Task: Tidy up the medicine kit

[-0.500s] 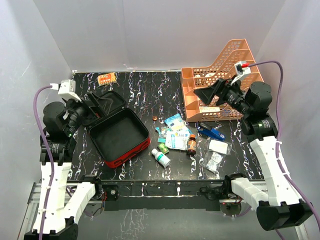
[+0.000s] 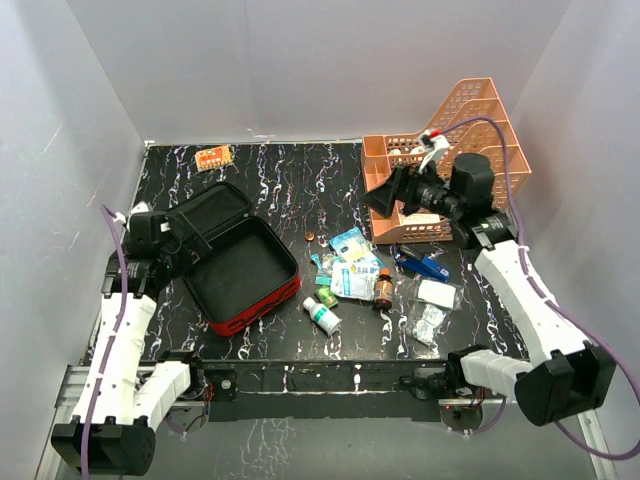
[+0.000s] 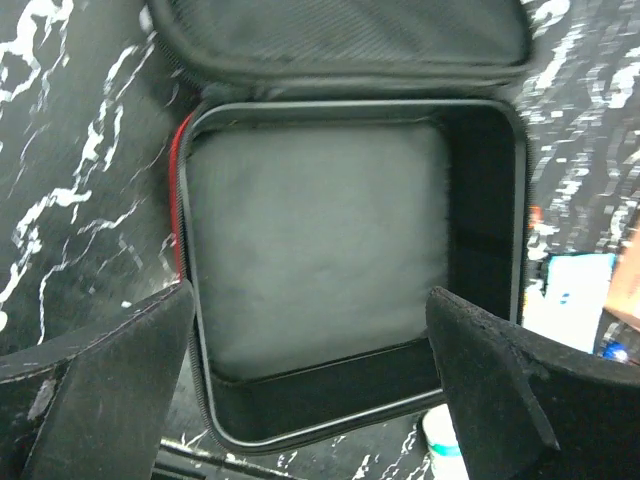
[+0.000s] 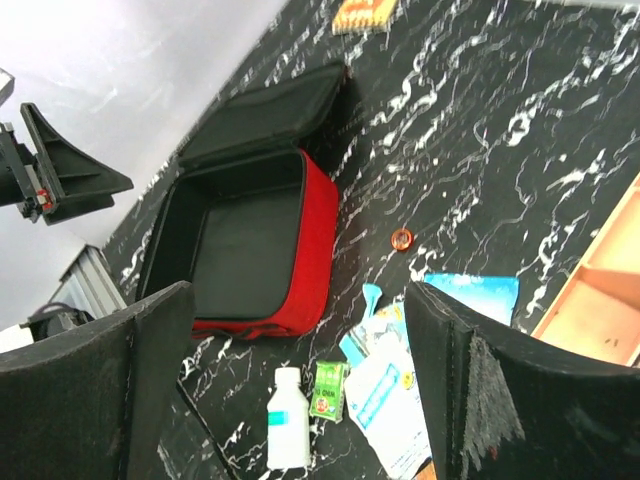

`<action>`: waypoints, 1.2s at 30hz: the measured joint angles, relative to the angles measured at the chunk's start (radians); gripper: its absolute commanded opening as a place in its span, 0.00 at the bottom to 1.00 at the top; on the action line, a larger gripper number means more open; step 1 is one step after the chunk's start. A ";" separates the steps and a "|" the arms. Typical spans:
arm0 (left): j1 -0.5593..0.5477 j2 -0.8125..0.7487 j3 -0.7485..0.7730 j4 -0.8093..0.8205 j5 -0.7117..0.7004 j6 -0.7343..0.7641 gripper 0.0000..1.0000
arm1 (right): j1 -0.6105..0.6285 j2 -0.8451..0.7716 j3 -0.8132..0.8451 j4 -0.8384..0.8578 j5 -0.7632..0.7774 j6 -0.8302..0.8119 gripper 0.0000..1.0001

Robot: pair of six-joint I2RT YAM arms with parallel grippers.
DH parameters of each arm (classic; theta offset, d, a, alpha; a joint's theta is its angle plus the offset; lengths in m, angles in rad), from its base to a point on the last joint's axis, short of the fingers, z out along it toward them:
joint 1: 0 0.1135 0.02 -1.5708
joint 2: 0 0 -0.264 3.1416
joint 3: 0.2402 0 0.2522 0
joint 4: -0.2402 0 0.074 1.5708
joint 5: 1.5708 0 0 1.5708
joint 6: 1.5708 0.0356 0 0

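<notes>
medicine kit (image 2: 262, 307): lies open and empty, ready to fill
my left gripper (image 3: 310, 292): fingers wide apart, holding nothing, aimed into it
my right gripper (image 4: 297, 290): fingers wide apart, holding nothing, facing the loose packets (image 2: 352, 272)

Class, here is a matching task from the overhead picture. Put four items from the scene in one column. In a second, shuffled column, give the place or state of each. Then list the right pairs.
Column one:
1. medicine kit
2. orange tiered tray
3. white bottle
4. orange packet

Column two:
A. lies alone near the back left corner
B. lies on its side near the front edge, centre
C. stands at the back right
D. sits on the left, lid open, nothing inside

Pairs: 1-D, 2-C, 3-B, 4-A
</notes>
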 measured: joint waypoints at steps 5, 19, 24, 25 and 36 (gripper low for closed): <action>0.001 0.041 -0.068 -0.044 -0.060 -0.064 0.99 | 0.106 0.102 0.004 -0.052 0.095 -0.030 0.78; 0.018 0.220 -0.192 0.085 -0.044 -0.073 0.84 | 0.357 0.228 -0.012 -0.193 0.389 -0.051 0.62; 0.022 0.270 -0.192 0.151 -0.018 -0.030 0.77 | 0.466 0.230 -0.089 -0.232 0.449 -0.042 0.59; 0.023 0.275 -0.192 0.162 -0.014 -0.023 0.77 | 0.490 0.232 -0.107 -0.241 0.457 -0.035 0.59; 0.026 0.340 -0.188 0.286 0.030 0.036 0.84 | 0.653 0.315 -0.168 -0.278 0.508 0.001 0.60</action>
